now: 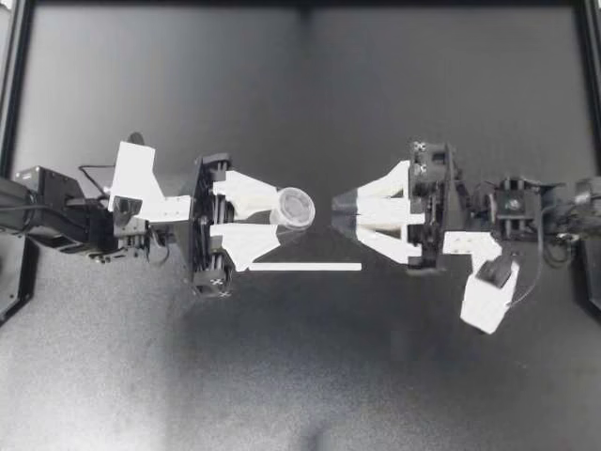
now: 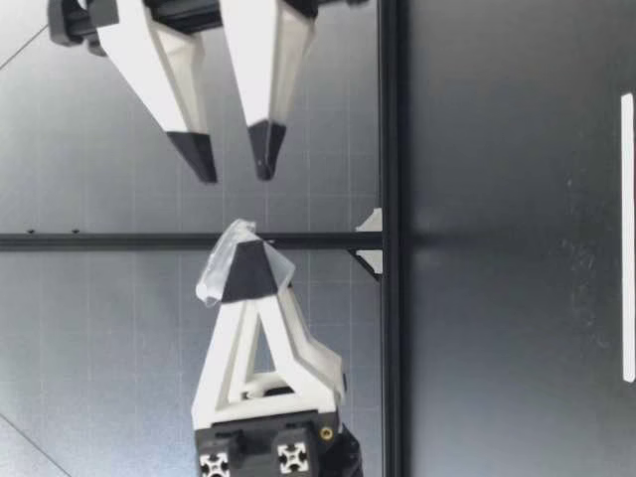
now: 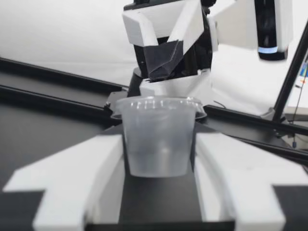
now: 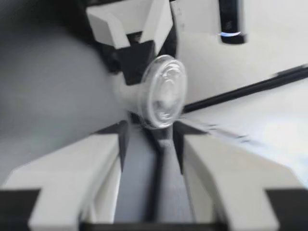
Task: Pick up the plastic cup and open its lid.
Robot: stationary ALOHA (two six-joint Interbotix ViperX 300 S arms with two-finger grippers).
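In the top view my left gripper [image 1: 285,216] is shut on a small clear plastic cup [image 1: 295,208], held above the table and tipped so its lid faces my right arm. My right gripper [image 1: 339,213] stands open a short way from the lid, not touching it. In the left wrist view the cup [image 3: 159,139] sits between the white fingers [image 3: 96,163] with its clear lid [image 3: 159,102] on. The right wrist view has the round lid [image 4: 164,90] just ahead of its open gripper [image 4: 150,138]. From table height, my right gripper [image 2: 234,157] hangs apart from the cup [image 2: 221,260].
A thin white strip [image 1: 305,267] lies flat on the dark table beside the two grippers, also seen low on the table [image 2: 627,238]. Black frame rails [image 2: 390,238] edge the table at the back.
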